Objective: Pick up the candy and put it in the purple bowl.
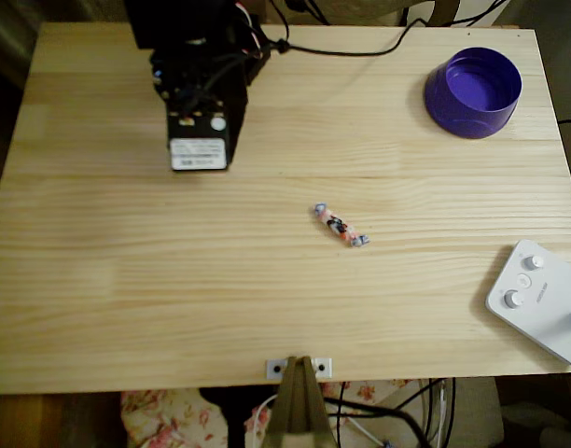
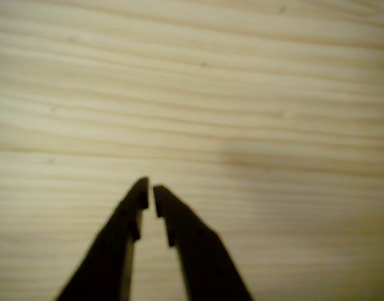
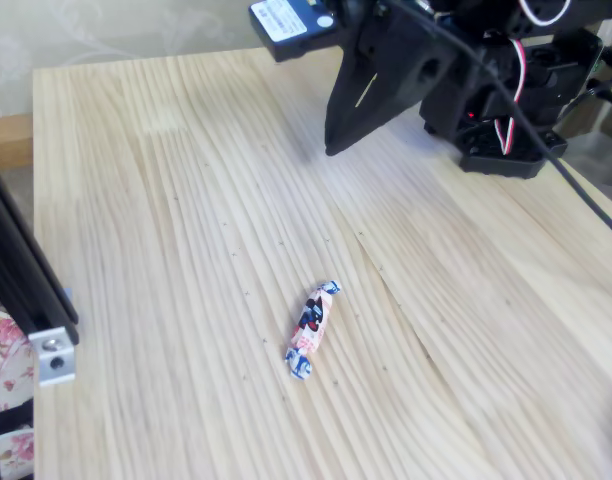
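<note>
Candy [image 1: 341,225] lies flat mid-table [image 1: 127,280], alone. Purple bowl [image 1: 473,91] sits upright at its 2 o'clock, well apart, overhead view. Gripper [image 2: 149,188] hovers over bare wood at candy's 10 o'clock, tips nearly together, clenched on nothing.

We see the white device [image 1: 543,301] cut by the overhead view's right edge; the candy [image 1: 341,225] print is illegible.

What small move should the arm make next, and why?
Probably swing the claw toward the candy, opening as it goes: its tips are nearly shut over bare wood in the wrist view, and the candy lies apart, mid-table, far from the purple bowl.
</note>
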Controlling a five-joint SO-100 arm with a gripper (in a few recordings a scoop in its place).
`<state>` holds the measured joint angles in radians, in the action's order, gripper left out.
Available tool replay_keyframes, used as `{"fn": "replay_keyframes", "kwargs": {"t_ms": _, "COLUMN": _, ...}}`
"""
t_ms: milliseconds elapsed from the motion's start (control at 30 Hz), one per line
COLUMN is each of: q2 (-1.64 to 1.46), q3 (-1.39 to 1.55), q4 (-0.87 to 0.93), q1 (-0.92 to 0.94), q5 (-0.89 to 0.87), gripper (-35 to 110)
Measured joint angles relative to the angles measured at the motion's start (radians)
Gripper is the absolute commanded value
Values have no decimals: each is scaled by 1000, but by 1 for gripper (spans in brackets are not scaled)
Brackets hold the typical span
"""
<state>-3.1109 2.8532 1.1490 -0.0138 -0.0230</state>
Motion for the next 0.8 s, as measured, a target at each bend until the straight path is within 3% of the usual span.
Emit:
{"fn": "replay_keyframes", "kwargs": {"t_ms": 300, "q2": 327, "q3": -233, "q4": -61, "q1": -137, "q5": 28, "gripper": -1}}
{"fn": "replay_keyframes", "kwargs": {"t_ms": 533, "q2": 586, "q3": -399, "q4": -181, "q1": -236, "q5": 230, "gripper": -1}}
{"fn": "replay_keyframes", "kwargs": {"t_ms": 800, "q2": 839, "q3": -532, "q4": -233, "q1": -321, "q5": 215, "gripper": -1}}
